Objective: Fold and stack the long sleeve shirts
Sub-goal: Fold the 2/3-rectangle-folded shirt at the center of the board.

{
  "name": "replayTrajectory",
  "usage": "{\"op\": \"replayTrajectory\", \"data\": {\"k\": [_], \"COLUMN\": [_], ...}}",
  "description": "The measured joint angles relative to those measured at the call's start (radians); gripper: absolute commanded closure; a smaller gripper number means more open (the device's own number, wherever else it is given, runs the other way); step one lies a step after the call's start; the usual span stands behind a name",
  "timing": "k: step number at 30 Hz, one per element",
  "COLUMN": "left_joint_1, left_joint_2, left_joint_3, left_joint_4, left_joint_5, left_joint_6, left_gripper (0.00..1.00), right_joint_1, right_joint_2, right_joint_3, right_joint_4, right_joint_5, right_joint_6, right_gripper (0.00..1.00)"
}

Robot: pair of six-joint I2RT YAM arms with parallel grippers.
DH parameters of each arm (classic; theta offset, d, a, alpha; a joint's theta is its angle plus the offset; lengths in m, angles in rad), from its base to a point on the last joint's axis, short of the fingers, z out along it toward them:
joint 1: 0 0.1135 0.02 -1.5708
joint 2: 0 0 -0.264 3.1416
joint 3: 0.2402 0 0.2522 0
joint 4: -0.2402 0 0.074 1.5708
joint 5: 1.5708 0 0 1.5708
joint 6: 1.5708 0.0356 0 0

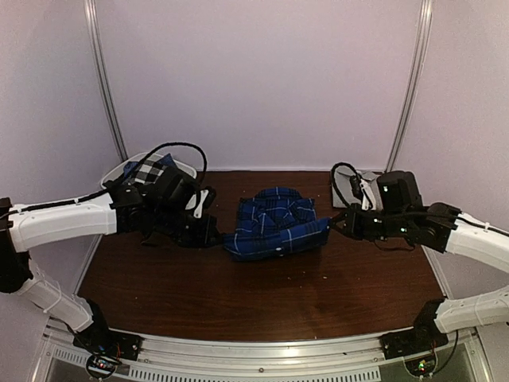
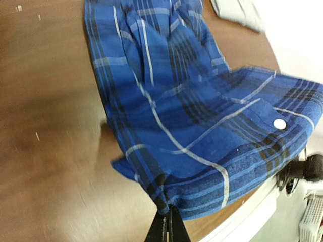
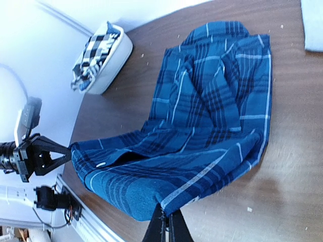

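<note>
The royal-blue plaid shirt (image 1: 274, 223) is bunched at the middle of the table, its near fold lifted and stretched between both grippers. My left gripper (image 1: 219, 237) is shut on the fold's left corner; in the left wrist view its jaws (image 2: 168, 222) pinch the plaid hem (image 2: 192, 151). My right gripper (image 1: 337, 225) is shut on the right corner, its jaws (image 3: 167, 222) closed on the cloth edge (image 3: 202, 141). The black-and-white check shirt (image 1: 149, 170) lies in the basket. A grey shirt (image 1: 367, 185) lies flat at the back right, partly hidden by the right arm.
A white plastic basket (image 1: 114, 170) stands at the back left corner, behind the left arm. The grey shirt (image 3: 313, 22) lies near the table's right edge. Bare brown tabletop (image 1: 262, 294) runs in front of the plaid shirt, to the metal rail.
</note>
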Motion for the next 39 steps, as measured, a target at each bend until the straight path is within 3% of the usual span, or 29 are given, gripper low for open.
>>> {"op": "replayTrajectory", "data": {"k": [5,9,14,18,20,24,33,39], "left_joint_1": [0.188,0.323,0.402,0.434,0.441,0.435,0.333,0.297], "left_joint_2": [0.204,0.520,0.926,1.157,1.193,1.118,0.675,0.513], "left_joint_3": [0.232,0.546,0.884,0.999,1.002,0.871,0.238,0.050], "left_joint_4": [0.017,0.089,0.176,0.208,0.257,0.302,0.432,0.514], "left_joint_5": [0.102,0.224,0.306,0.352,0.393,0.393,0.351,0.343], "left_joint_6": [0.130,0.209,0.223,0.186,0.163,0.140,0.095,0.058], "left_gripper": [1.00,1.00,1.00,1.00,1.00,1.00,1.00,1.00], "right_joint_1": [-0.173,-0.305,-0.398,-0.423,-0.421,-0.406,-0.317,-0.301], "right_joint_2": [0.255,0.545,0.934,1.215,1.272,1.239,0.870,0.676], "right_joint_3": [0.174,0.305,0.517,0.717,0.756,0.704,0.198,-0.009], "right_joint_4": [0.082,0.202,0.327,0.327,0.348,0.362,0.425,0.483], "right_joint_5": [-0.031,-0.065,-0.114,-0.155,-0.176,-0.179,-0.174,-0.173], "right_joint_6": [-0.058,-0.080,-0.090,-0.100,-0.111,-0.123,-0.105,-0.052], "right_gripper": [1.00,1.00,1.00,1.00,1.00,1.00,1.00,1.00]}}
